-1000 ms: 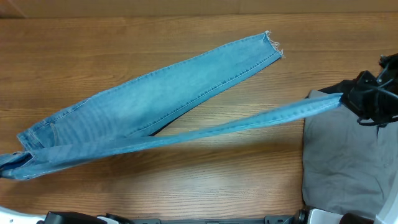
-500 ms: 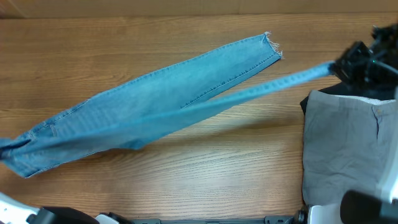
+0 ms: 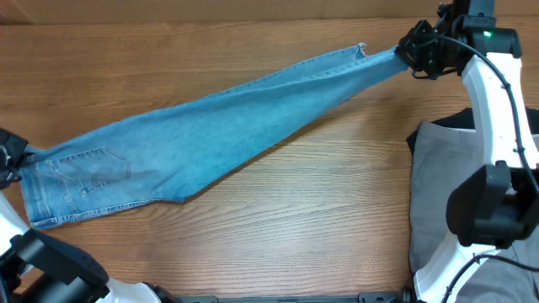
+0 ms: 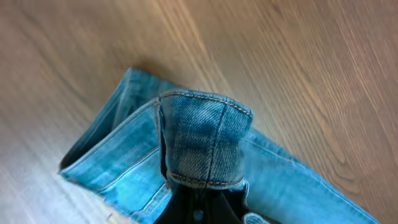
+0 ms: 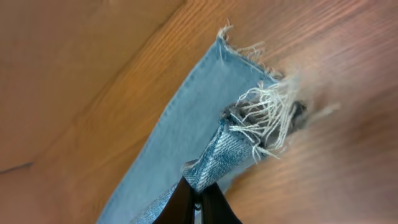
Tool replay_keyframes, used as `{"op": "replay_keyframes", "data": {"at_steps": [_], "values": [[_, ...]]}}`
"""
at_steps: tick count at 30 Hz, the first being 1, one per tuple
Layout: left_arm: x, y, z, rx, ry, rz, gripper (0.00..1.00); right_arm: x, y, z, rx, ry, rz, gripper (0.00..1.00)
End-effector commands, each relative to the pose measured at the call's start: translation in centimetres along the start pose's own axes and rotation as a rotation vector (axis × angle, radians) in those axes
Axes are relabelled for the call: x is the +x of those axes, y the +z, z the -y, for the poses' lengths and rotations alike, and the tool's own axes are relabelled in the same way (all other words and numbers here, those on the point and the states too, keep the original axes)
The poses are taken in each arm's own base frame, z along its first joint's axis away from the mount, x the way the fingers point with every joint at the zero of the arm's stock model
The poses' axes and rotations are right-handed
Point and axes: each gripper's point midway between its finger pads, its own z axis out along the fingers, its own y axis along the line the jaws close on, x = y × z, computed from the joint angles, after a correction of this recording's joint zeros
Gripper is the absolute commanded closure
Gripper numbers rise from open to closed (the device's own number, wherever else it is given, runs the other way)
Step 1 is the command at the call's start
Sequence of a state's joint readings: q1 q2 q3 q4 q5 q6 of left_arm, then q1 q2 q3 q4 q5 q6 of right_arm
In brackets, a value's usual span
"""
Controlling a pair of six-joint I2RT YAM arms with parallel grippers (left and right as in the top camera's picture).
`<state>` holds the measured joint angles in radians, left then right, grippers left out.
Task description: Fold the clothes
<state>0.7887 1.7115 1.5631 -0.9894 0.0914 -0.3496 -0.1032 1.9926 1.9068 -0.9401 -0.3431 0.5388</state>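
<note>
You have the light blue jeans (image 3: 210, 126) drawn out long across the wooden table (image 3: 295, 227), slanting from the lower left of the overhead frame up to the upper right. Your left gripper (image 3: 12, 156) sits at the far left edge of that frame, at the waist end. In the left wrist view the left gripper (image 4: 200, 205) is clamped on a folded piece of the waistband (image 4: 205, 134). The fold stands up out of the dark fingers at the bottom centre, with more denim lying flat on the wood to the left. Your right gripper (image 3: 410, 52) is at the upper right of the overhead frame, at the ankle end of a leg. In the right wrist view the right gripper (image 5: 198, 202) is closed tight at the bottom centre, pinching a bunched strip of denim just below the frayed hem (image 5: 267, 112), whose pale threads fan out to the right. A flat stretch of leg lies on the table behind it, with its own frayed edge near the top of that frame. One stitched back pocket (image 3: 88, 168) faces up near the waist at the lower left of the overhead frame. Grey trousers (image 3: 429, 194) lie at the right side, partly under your right arm and apart from the jeans. A black garment (image 3: 446, 116) peeks out along their upper edge.
</note>
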Motion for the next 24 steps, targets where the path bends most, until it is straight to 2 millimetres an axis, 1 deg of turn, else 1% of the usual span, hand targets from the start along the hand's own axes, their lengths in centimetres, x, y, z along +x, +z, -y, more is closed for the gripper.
{"op": "replay_keyframes", "data": {"at_steps": [1, 6, 9, 15, 19, 21, 24], "values": [[-1.2, 0.6, 1.1, -0.024, 0.019, 0.041, 0.96, -2.1, 1.5, 0.4, 0.003, 0.035, 0.052, 0.96], [-0.6, 2.4, 2.0, -0.044, 0.051, 0.013, 0.96, -2.3, 5.0, 0.6, -0.01, 0.022, 0.05, 0.96], [-0.4, 3.0, 2.2, -0.045, 0.055, 0.003, 0.96, -2.4, 6.4, 0.3, -0.022, 0.037, 0.054, 0.96], [-0.4, 3.1, 2.4, -0.043, 0.059, 0.004, 0.96, -2.4, 9.4, -0.4, -0.049, 0.058, 0.067, 0.94], [-0.4, 3.2, 2.5, -0.042, 0.062, 0.004, 0.96, -1.9, 12.3, 0.3, -0.047, 0.121, 0.054, 0.94], [-0.3, 3.2, 2.6, -0.04, 0.064, 0.003, 0.96, -1.9, 13.0, 0.5, -0.051, 0.141, 0.052, 0.94], [-0.2, 3.2, 2.7, -0.039, 0.067, 0.003, 0.96, -2.1, 13.2, 0.4, -0.059, 0.136, 0.061, 0.94]]}}
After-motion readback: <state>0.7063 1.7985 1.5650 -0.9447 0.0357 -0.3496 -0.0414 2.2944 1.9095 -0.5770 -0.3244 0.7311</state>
